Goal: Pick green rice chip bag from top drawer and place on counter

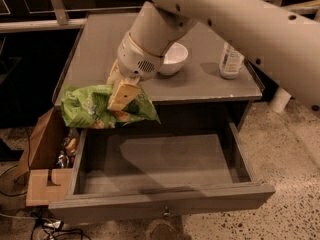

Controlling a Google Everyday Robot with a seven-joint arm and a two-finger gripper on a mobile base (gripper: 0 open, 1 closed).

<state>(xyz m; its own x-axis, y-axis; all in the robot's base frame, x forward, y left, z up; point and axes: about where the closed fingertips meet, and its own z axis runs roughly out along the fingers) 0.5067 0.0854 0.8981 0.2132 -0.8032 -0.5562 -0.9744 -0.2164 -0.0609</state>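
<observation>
Noting gripper (121,95) clamped on green bag (87,108), held in air at front-left edge of counter (100,54), above left end of open drawer (160,206). Hidden by gripper: bag's middle. Partly behind arm (240,24): bowl (175,59).

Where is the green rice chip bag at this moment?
In the camera view, left of centre: the gripper holds the green rice chip bag at the front left edge of the counter, above the open top drawer.

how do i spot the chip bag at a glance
Start at the grey counter over the open top drawer. Off the counter's front edge, above the drawer's left end, the gripper holds the green rice chip bag: the only bright green, crinkly thing.
</observation>
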